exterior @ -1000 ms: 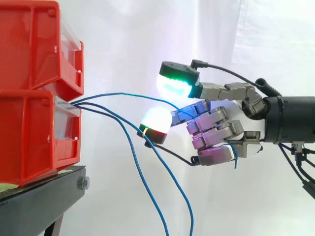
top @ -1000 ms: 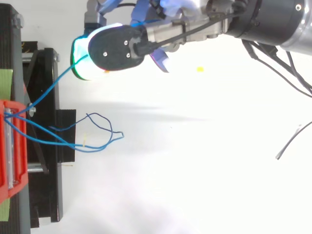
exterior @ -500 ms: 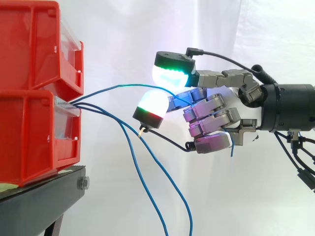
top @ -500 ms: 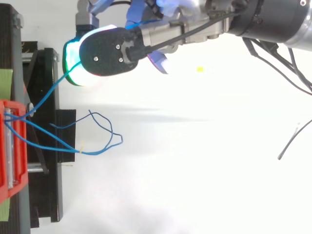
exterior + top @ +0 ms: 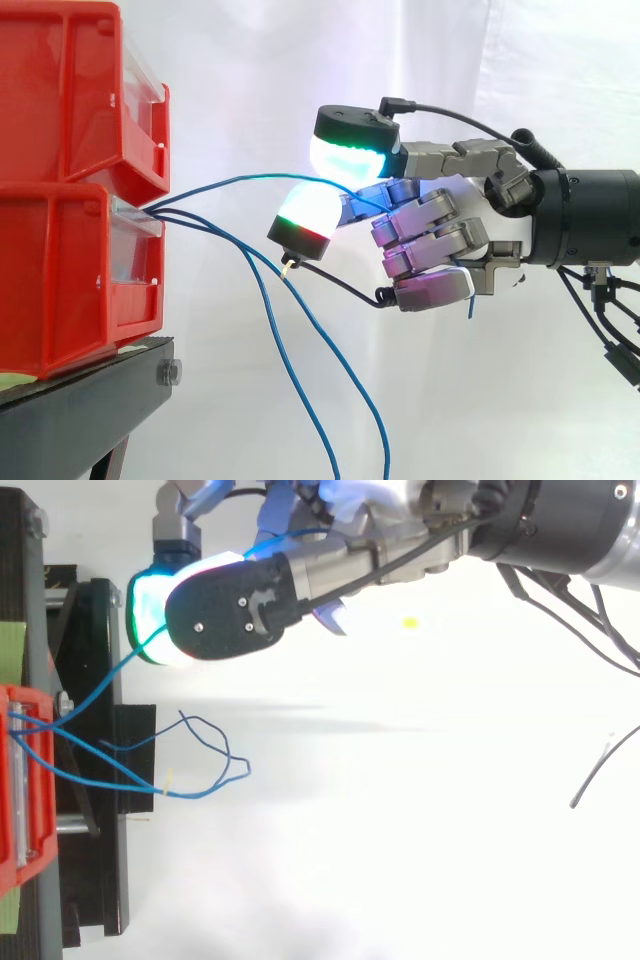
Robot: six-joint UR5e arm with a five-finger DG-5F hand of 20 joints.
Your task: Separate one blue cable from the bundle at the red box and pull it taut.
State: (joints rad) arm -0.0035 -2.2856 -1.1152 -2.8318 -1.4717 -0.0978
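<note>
Fingers (image 5: 430, 235) first: curled in toward the palm, clenched on the blue cable (image 5: 240, 179).

Side view, then. In from the right edge, the hand (image 5: 462, 214), level with the lower red bin (image 5: 60, 280) and well apart from it. On top, the green-lit pad (image 5: 350, 160); just beneath, the white-and-red pad (image 5: 303, 212); threaded between the two, that one blue cable. Out of the lower bin's front, up in a gentle arc, across the gap, in among the curled fingers. Not a straight line, more a soft bow. Poking out under the hand, a short blue tail (image 5: 472, 306). Two more loose blue cables (image 5: 283, 352) from the same bin front, drooping away down past the bottom edge. Stacked on the lower bin, the upper red bin (image 5: 60, 90), both on the black stand (image 5: 80, 410), white curtain (image 5: 300, 60) behind.

Over to the top view. Hand in from the upper right, black back of a pad (image 5: 235, 610) uppermost, green and cyan glow spilling round its left rim. Blue cable (image 5: 100, 682) slanting up from the red bins (image 5: 30, 810) at the left edge, over the black stand (image 5: 100, 880), straight into that glow. Loose blue cables (image 5: 195, 794) fanning out from the same spot, looping on the white floor (image 5: 400, 830) beside the stand, crossing one another. Tiny yellow speck (image 5: 410, 623) on the floor near the hand, well apart from the cables.
</note>
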